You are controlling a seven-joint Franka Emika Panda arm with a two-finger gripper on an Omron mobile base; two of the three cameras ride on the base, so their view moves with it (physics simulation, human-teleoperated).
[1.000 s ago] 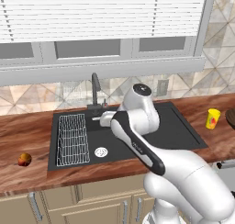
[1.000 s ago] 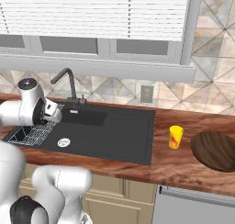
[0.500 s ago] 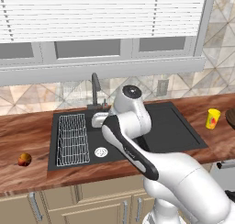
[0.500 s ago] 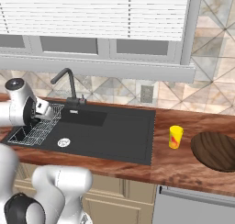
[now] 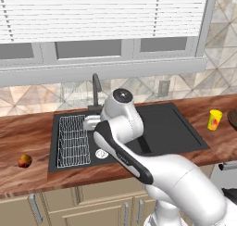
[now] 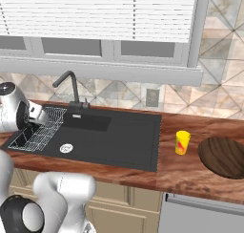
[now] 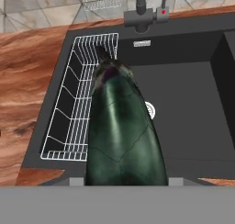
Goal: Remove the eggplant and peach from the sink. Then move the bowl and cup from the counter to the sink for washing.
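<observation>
The eggplant (image 7: 121, 131) sits pinched in the gripper (image 5: 91, 123), its long axis running straight out from the hand, tip above the wire rack (image 7: 80, 108). Bare counter (image 5: 25, 132) apparently lies just beyond the rack's outer edge.

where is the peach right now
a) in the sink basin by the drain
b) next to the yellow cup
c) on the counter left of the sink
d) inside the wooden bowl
c: the peach sits on the wood counter to the left of the sink, well away from the cup at the far right.
</observation>
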